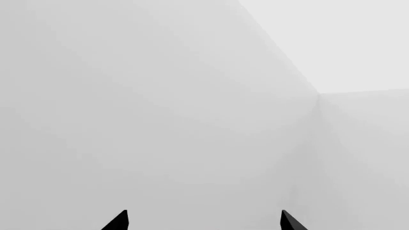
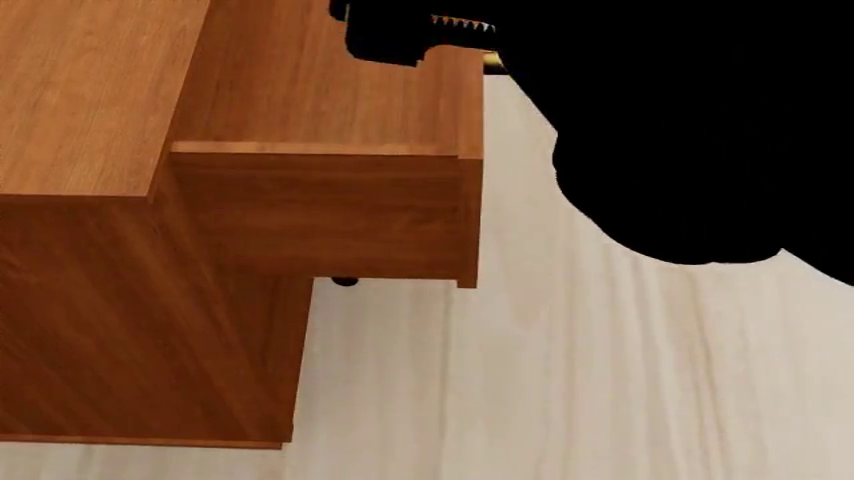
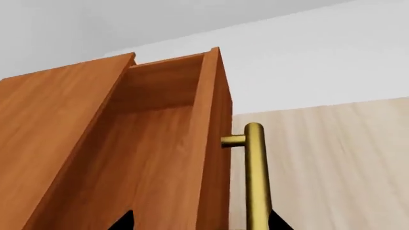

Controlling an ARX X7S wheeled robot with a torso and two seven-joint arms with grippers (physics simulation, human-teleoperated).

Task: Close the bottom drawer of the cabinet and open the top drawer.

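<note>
Clearly spread wide, the right fingers straddle the brass handle of the top drawer without clamping it. That drawer stands well out of the cabinet, so opening looks nearly done; next comes a last pull or a clean retreat. The left fingers, also wide, face only blank wall. The bottom drawer is hidden beneath, and the right arm blocks the head view.

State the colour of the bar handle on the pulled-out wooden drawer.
Brass gold; the metal bar handle on the reddish-brown top drawer shows best in the right wrist view.
</note>
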